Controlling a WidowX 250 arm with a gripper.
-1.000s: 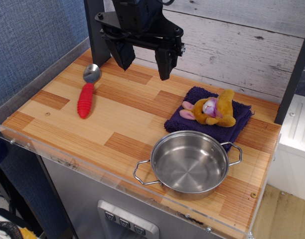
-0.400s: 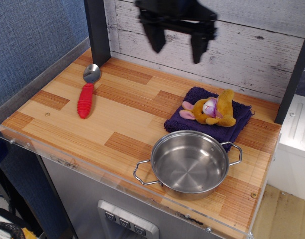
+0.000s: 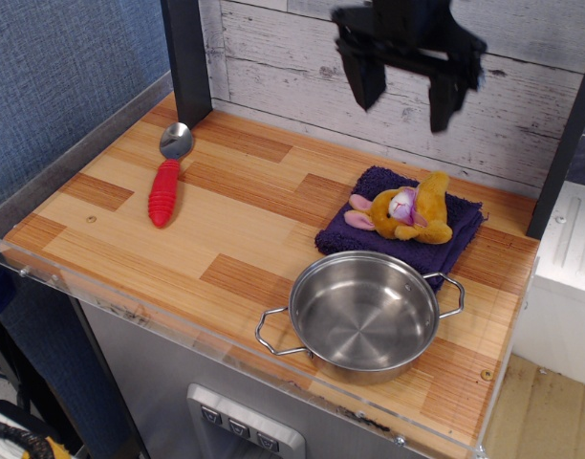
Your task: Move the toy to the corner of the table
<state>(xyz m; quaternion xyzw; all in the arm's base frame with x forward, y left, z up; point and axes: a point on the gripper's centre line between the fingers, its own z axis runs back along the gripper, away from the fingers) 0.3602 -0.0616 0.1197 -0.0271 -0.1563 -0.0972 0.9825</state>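
Gripper (image 3: 404, 100) has shifted right vs. 1 s ago — was over the table's back-centre, right of the spoon, now high up against the plank wall, above the towel end. Fingers spread apart, nothing between them. Rest of scene unchanged.

No readable writing or brand marks anywhere.

Toy (image 3: 410, 210) lies on its side on the purple towel (image 3: 369, 234), back-right part of the table (image 3: 235, 225) — directly below gripper, well apart, no contact. Steel pot (image 3: 362, 314) sits just in front of towel, rim touching its edge. Red-handled spoon (image 3: 165, 180) at back-left, far from toy.
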